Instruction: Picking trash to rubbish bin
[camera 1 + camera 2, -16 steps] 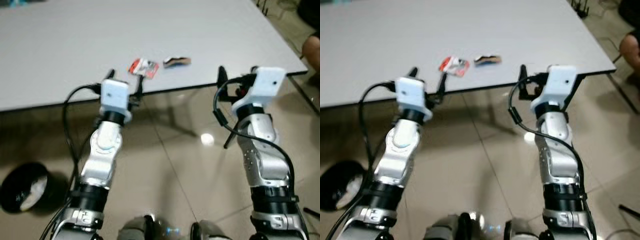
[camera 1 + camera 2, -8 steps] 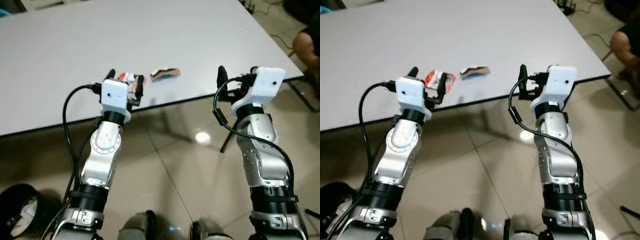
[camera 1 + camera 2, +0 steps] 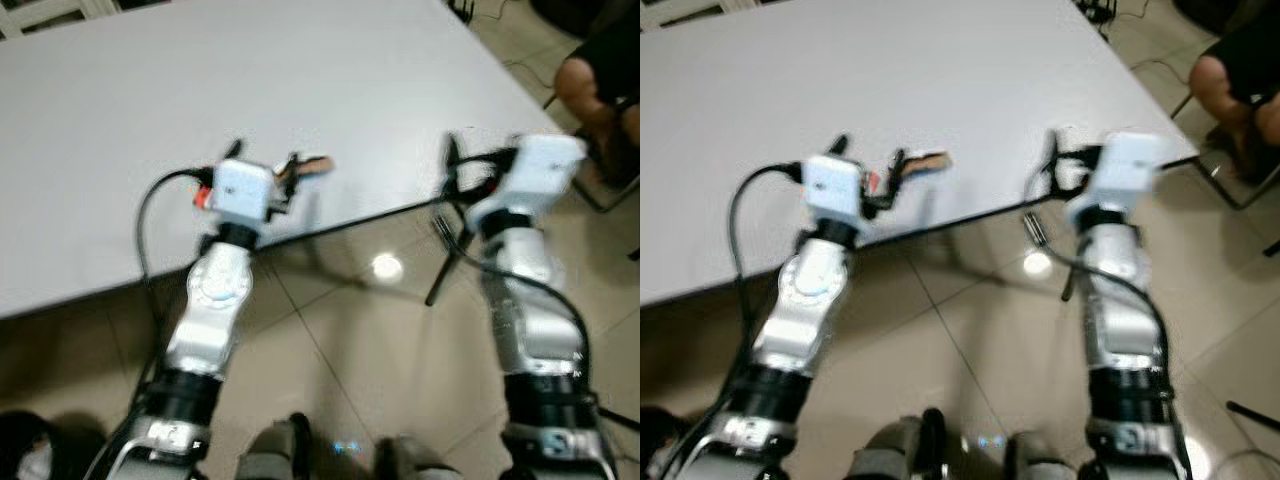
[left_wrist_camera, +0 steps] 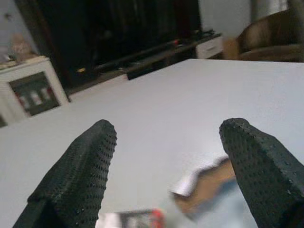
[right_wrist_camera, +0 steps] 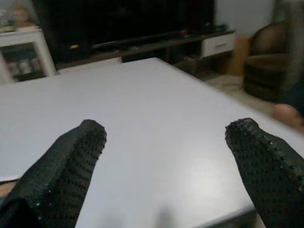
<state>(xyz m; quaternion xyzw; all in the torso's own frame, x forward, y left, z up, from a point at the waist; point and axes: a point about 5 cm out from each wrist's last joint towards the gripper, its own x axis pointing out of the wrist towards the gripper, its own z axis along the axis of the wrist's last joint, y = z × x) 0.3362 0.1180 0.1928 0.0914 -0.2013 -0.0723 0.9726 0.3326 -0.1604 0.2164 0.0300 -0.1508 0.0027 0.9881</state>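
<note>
Left gripper (image 4: 166, 166) spread wide and empty over the white table's (image 3: 150, 90) near edge. Brown-and-white wrapper (image 4: 209, 183) just ahead at the right of the fingers, red wrapper (image 4: 137, 219) nearer beneath them. Right gripper (image 5: 164, 166) likewise agape, holding nothing, off by the table's corner.

Two wrappers (image 4: 204, 183) near the table (image 3: 120, 90) edge (side by side)

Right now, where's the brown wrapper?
In the left eye view the brown wrapper lies on the white table near its front edge, just to the right of the open left gripper, with the red wrapper beside it.
</note>
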